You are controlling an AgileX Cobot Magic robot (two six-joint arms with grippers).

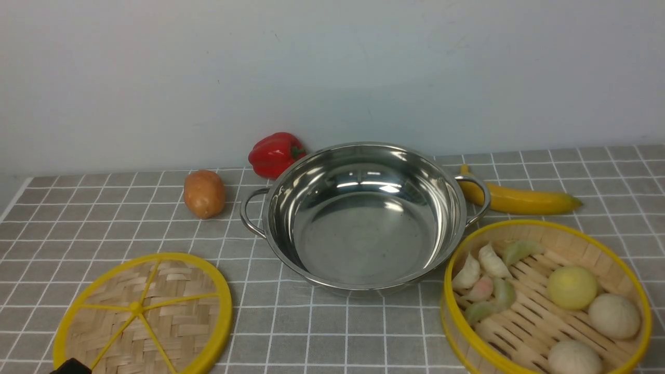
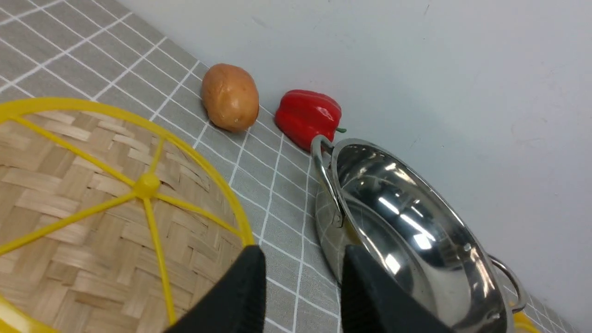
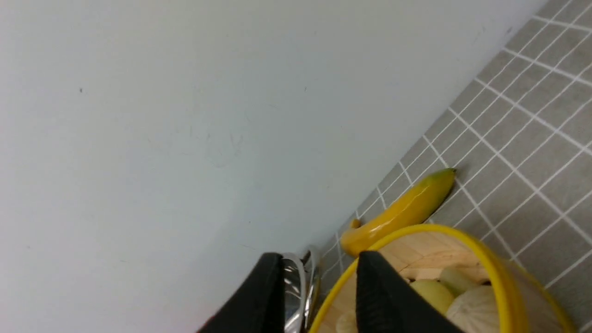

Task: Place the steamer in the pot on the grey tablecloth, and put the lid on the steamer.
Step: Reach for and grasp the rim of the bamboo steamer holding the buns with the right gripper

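The shiny steel pot [image 1: 363, 218] stands empty in the middle of the grey tablecloth [image 1: 332, 322]. The steamer [image 1: 540, 304], a yellow-rimmed bamboo basket holding dumplings and round buns, sits on the cloth to the pot's front right. To the pot's front left the flat woven lid [image 1: 143, 314] lies on the cloth. My left gripper [image 2: 301, 252] is open by the lid's near left edge, holding nothing. My right gripper [image 3: 319, 259] is open at the near right of the steamer [image 3: 499, 277]; the steamer's rim and the pot's edge show through its gap.
A brown potato [image 1: 204, 193] and a red bell pepper [image 1: 275, 154] lie behind and left of the pot. A yellow banana [image 1: 519, 200] lies behind the steamer, right of the pot. A pale wall closes the back of the table.
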